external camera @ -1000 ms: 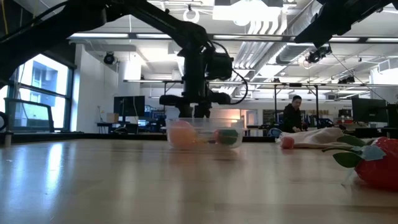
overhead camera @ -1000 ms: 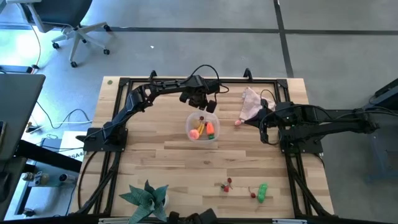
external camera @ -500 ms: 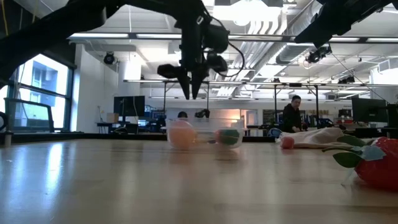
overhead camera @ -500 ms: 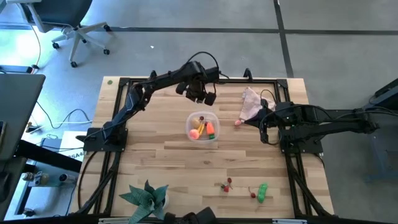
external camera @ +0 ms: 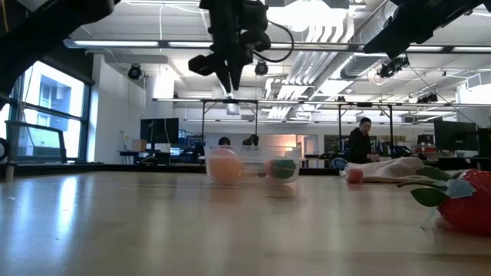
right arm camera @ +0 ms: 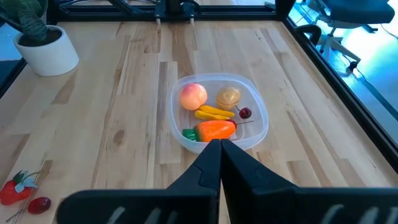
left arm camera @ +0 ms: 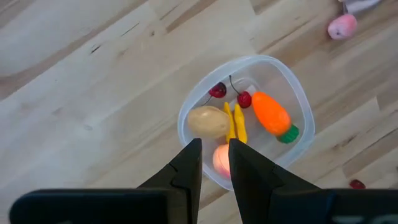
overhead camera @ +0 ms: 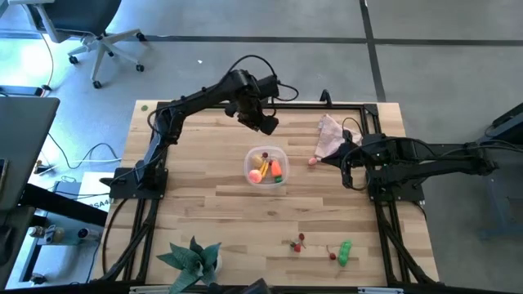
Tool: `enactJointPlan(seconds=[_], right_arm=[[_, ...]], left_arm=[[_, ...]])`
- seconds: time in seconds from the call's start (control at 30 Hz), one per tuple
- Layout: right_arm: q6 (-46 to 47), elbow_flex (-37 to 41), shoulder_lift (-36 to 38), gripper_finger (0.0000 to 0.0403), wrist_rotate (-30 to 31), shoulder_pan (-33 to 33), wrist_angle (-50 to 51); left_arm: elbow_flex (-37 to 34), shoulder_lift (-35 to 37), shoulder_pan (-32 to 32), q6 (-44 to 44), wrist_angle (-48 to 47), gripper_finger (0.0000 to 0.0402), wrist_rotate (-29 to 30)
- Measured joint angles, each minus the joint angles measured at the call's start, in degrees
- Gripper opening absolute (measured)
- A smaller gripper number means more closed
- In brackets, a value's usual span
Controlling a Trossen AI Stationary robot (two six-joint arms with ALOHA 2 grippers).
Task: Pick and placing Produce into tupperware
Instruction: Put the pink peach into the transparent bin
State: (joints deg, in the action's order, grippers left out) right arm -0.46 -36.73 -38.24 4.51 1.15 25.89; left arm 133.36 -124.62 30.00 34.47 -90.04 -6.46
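Observation:
The clear tupperware (overhead camera: pixel 265 166) stands mid-table and holds an orange carrot (left arm camera: pixel 272 114), a tan potato (left arm camera: pixel 208 121), yellow sticks (left arm camera: pixel 235 124), red cherries (left arm camera: pixel 230 94) and a peach-coloured ball (right arm camera: pixel 193 95). My left gripper (left arm camera: pixel 215 152) hangs high over the tupperware's far side, pointing down. A narrow gap shows between its fingers, with nothing in it. My right gripper (right arm camera: pixel 219 144) waits shut at the right, aimed at the tupperware. Loose on the table lie a pink piece (overhead camera: pixel 312 161), cherries (overhead camera: pixel 298 242) and a green pepper (overhead camera: pixel 345 252).
A pinkish cloth (overhead camera: pixel 331 135) lies at the far right, next to the pink piece. A potted fake plant (overhead camera: pixel 192 260) stands at the near left edge. A red strawberry piece (right arm camera: pixel 15 176) lies near the front. Black frame rails run round the table's edges.
My left gripper has risen well clear of the tupperware, going from just above its rim to high over it, and has drifted slightly toward the far edge while rolling a little. The tupperware and its contents have stayed put.

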Motion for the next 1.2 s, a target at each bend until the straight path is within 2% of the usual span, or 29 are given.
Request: enactJointPlan(seconds=[0.2,0.33,0.53,0.8,1.0,1.1,1.2], right_arm=[[0.0,0.0,0.0,0.0000,0.0,0.0,0.0],[0.0,0.0,0.0,0.0000,0.0,0.0,0.0],[0.0,0.0,0.0,0.0000,0.0,0.0,0.0],[0.0,0.0,0.0,0.0000,0.0,0.0,0.0],[0.0,0.0,0.0,0.0000,0.0,0.0,0.0],[0.0,0.0,0.0,0.0000,0.0,0.0,0.0],[0.0,0.0,0.0,0.0000,0.0,0.0,0.0]], left_arm=[[-0.1,0.5,0.0,0.3,0.0,0.0036,-1.4],[-2.7,0.5,-0.1,1.4,0.1,0.0024,-2.6],[-10.3,0.4,-0.4,5.8,3.0,0.0021,-4.8],[-12.4,0.8,-1.5,4.4,6.2,0.0020,-6.1],[-13.3,4.9,-2.1,3.3,6.5,0.0020,-4.7],[-18.1,8.8,-2.3,4.2,8.6,0.0020,-4.4],[-26.5,14.4,-2.3,5.0,13.6,0.0020,-4.3]])
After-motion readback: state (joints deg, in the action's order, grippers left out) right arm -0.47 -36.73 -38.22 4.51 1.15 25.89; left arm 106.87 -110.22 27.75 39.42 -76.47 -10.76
